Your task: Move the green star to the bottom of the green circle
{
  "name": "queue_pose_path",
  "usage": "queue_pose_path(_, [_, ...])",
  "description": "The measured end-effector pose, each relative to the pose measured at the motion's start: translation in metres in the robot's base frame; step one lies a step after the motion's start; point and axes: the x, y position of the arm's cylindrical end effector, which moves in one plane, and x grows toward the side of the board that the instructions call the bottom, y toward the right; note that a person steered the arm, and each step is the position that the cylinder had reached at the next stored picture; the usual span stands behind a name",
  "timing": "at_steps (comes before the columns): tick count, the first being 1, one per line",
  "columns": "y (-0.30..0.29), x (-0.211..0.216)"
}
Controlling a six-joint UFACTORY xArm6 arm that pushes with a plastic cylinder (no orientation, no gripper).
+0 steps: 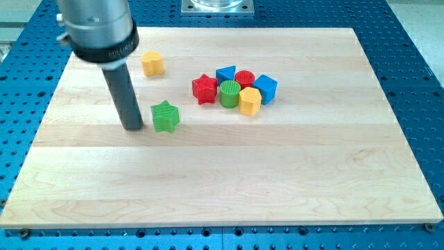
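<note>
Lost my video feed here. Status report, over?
My tip just left of green star. Green circle off right, in cluster. Yellow hexagon beside its lower right.

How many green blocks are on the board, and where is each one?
2. The green star lies alone toward the view's left, just right of my tip. The green circle sits in the cluster near the view's centre. None seems hidden.
</note>
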Motion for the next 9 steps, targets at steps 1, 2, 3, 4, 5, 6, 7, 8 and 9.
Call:
queue_pose_path(1, [0.062, -0.004])
queue_pose_path(2, [0.027, 0.012])
queue_pose_path(3, [0.039, -0.003])
queue_pose_path(4, [0.028, -0.012])
queue_pose_path(5, [0.056, -0.023])
queue_pose_path(6, [0.059, -0.033])
queue_pose_path(7, [0.046, -0.039])
queue_pose_path(8, [0.068, -0.055])
queue_pose_path(9, [0.073, -0.058])
